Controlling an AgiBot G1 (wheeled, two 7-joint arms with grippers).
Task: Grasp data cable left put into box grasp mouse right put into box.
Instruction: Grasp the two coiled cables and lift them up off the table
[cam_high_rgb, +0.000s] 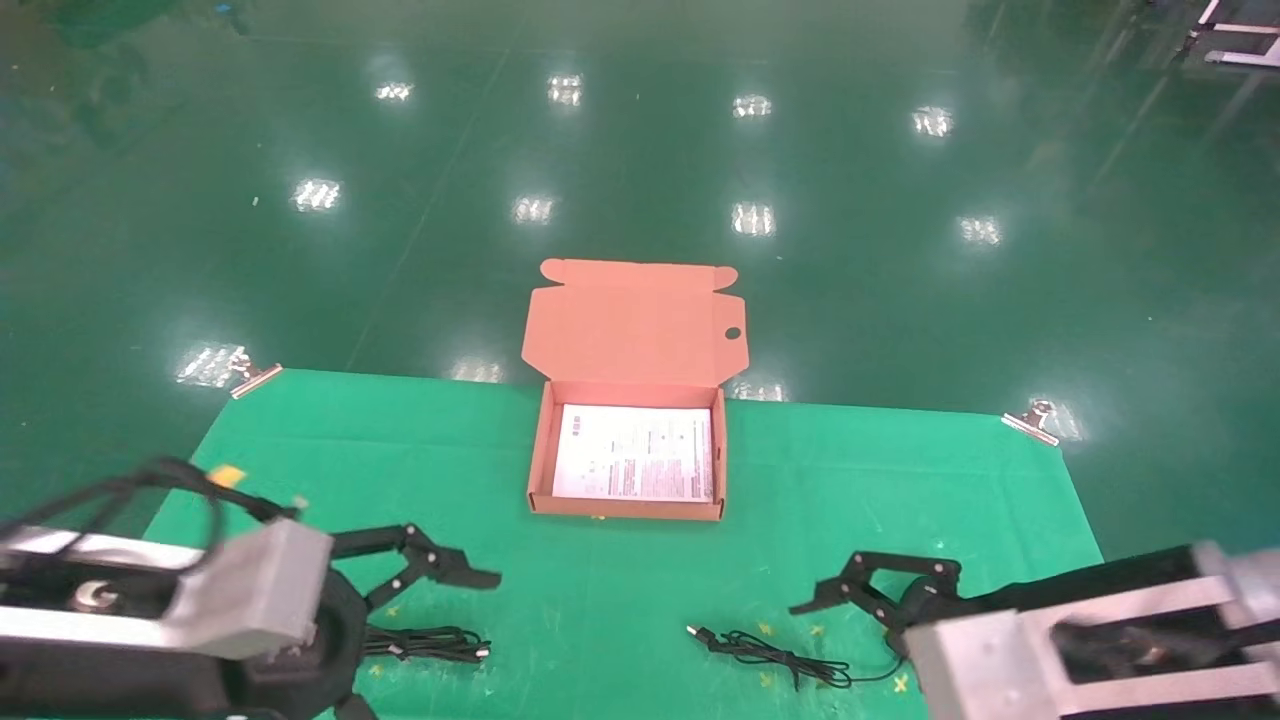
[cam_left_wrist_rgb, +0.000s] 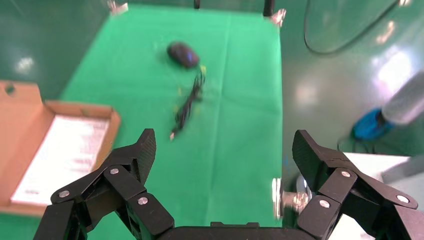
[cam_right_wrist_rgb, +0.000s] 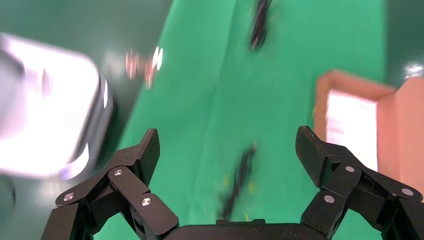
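We judge nothing is packed yet — the shallow orange-brown cardboard box holds only its white leaflet. Our left gripper gapes empty above the looped black data cable; our right gripper, likewise spread and empty, hangs over the corded black mouse — both remain on the green mat.

Box matt cardboard; leaflet printed paper; mat green cloth; floor glossy; mouse shiny plastic.
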